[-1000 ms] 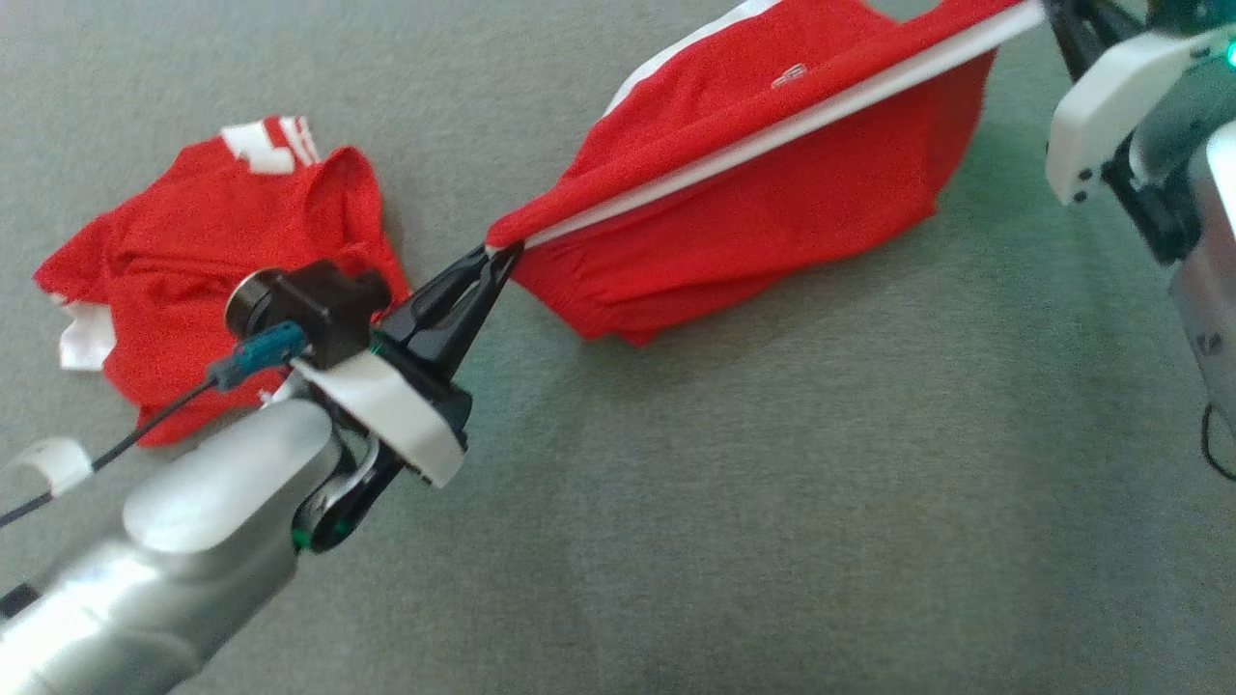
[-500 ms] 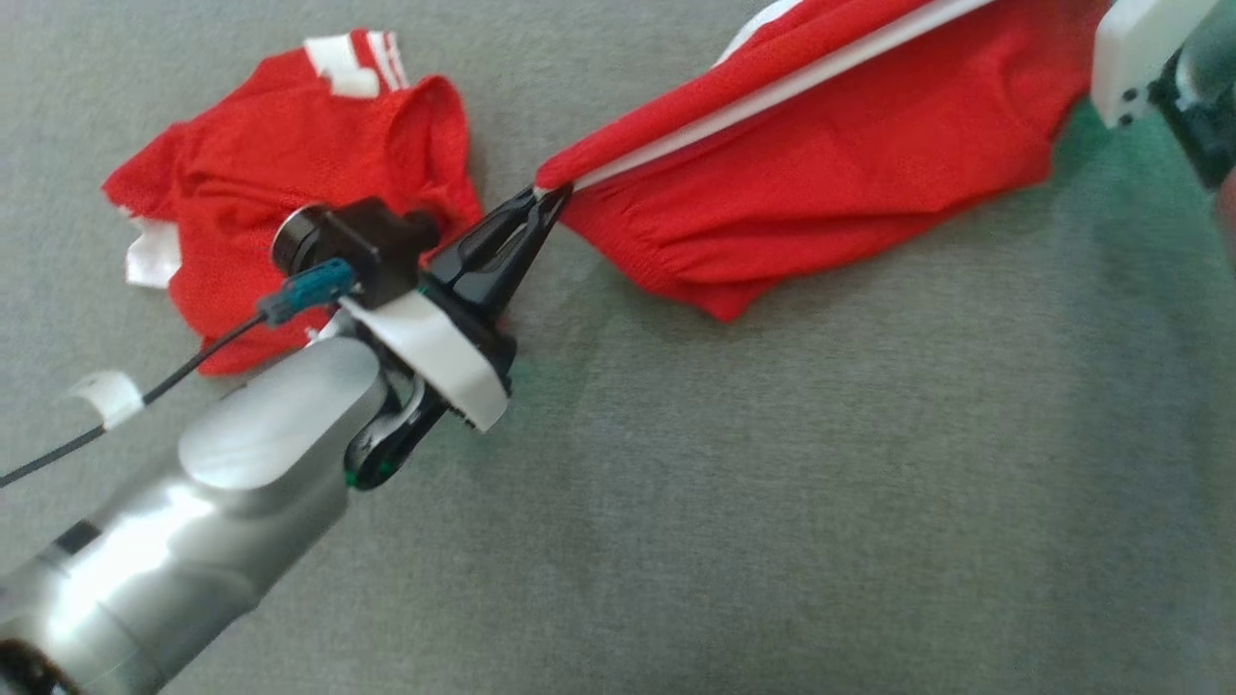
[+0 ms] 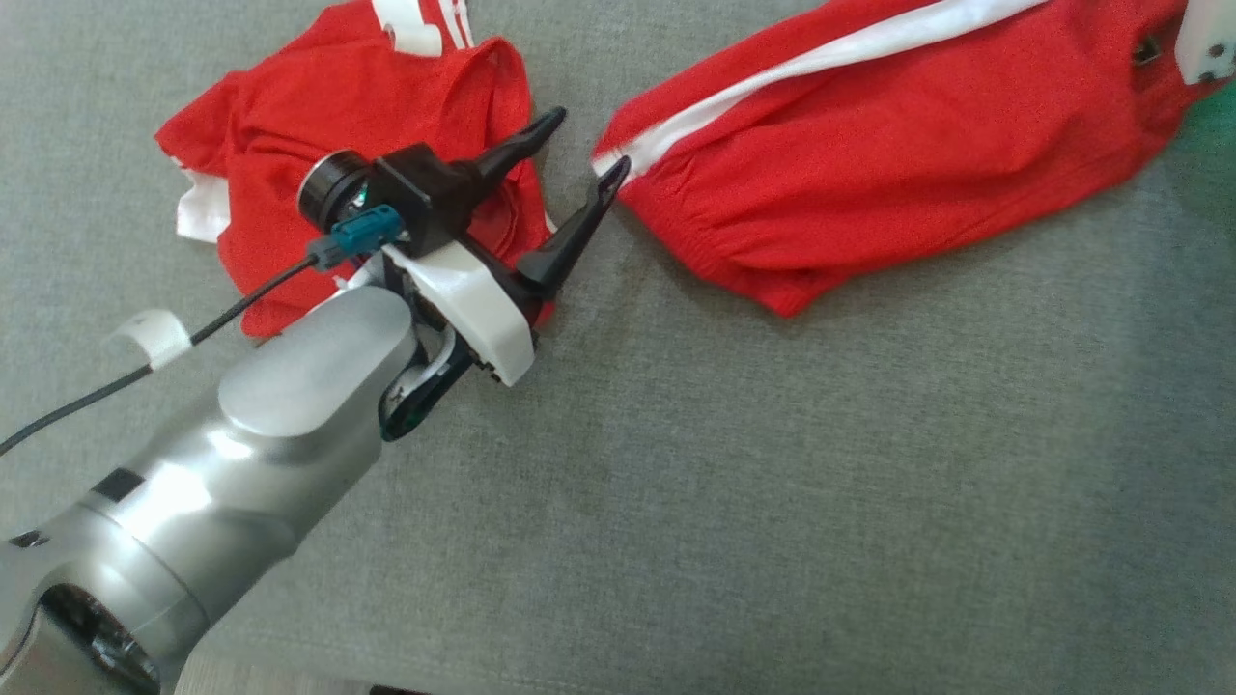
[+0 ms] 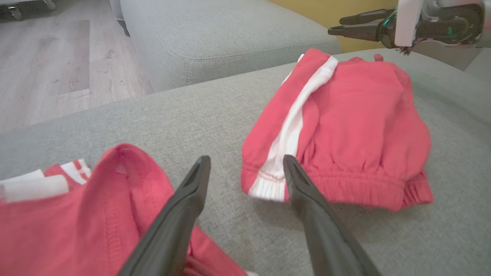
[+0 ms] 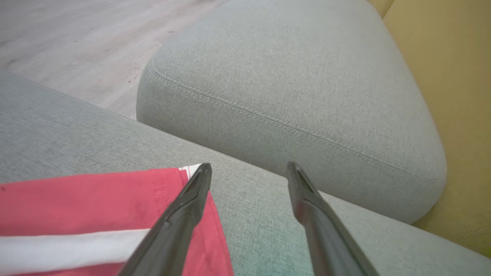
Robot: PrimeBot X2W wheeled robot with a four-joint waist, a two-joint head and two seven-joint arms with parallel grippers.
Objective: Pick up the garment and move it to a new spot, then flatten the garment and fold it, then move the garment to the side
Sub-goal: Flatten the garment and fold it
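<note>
Head view: we are viewing the red shorts [image 3: 869, 164] lying on the grey cushion [image 3: 772, 483], waistband corner beside the left gripper [image 3: 591, 140], jaws parted, forearm slanting low; right gripper [image 5: 249, 165], jaws parted, mostly out of view at the top right.

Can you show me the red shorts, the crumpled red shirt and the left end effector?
red shorts [image 3: 917, 164]: head view, fabric below stripe.
crumpled red shirt [image 3: 319, 125]: head view, middle folds.
left end effector [image 3: 588, 141]: head view, gap between open fingertips.
</note>
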